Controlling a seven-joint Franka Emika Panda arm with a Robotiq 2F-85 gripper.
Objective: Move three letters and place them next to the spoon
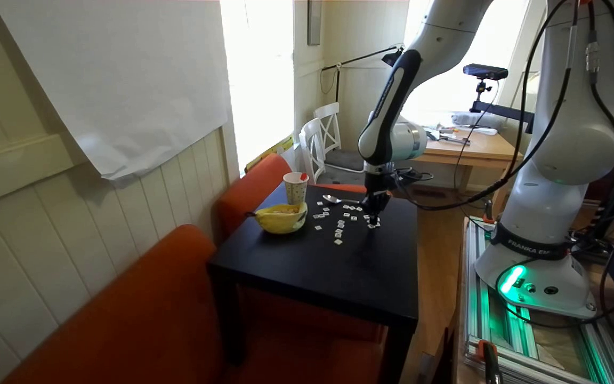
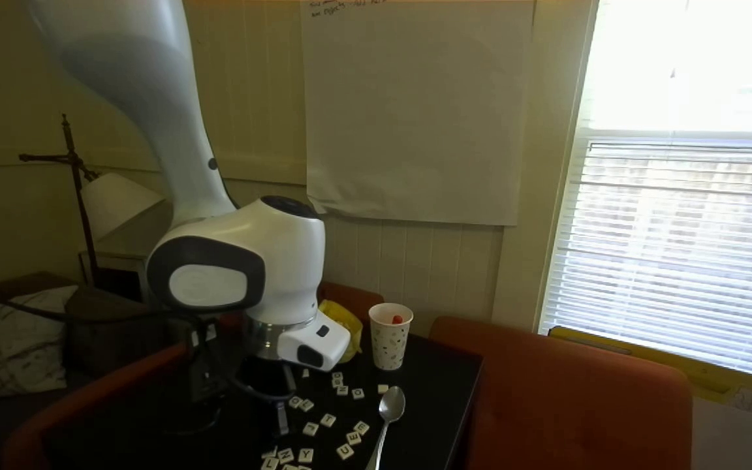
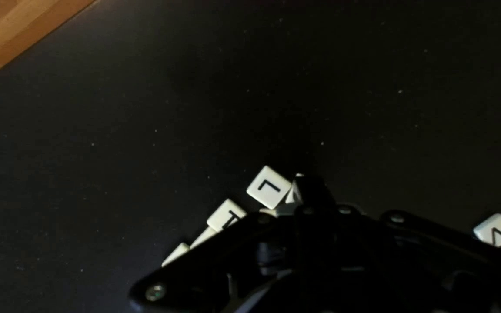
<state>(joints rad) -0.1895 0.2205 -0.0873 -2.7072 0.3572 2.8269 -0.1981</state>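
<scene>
White square letter tiles (image 3: 269, 187) askew; silver metal spoon (image 2: 392, 404) parallels far edge of black table (image 1: 307, 261); black claw (image 1: 374, 219) shut.

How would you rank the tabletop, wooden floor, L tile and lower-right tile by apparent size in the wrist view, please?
1. Tabletop
2. Wooden floor
3. L tile and lower-right tile: too alike to rank

Glaring window (image 1: 258, 80); dim wall (image 2: 252, 85); dark wrist view
</scene>
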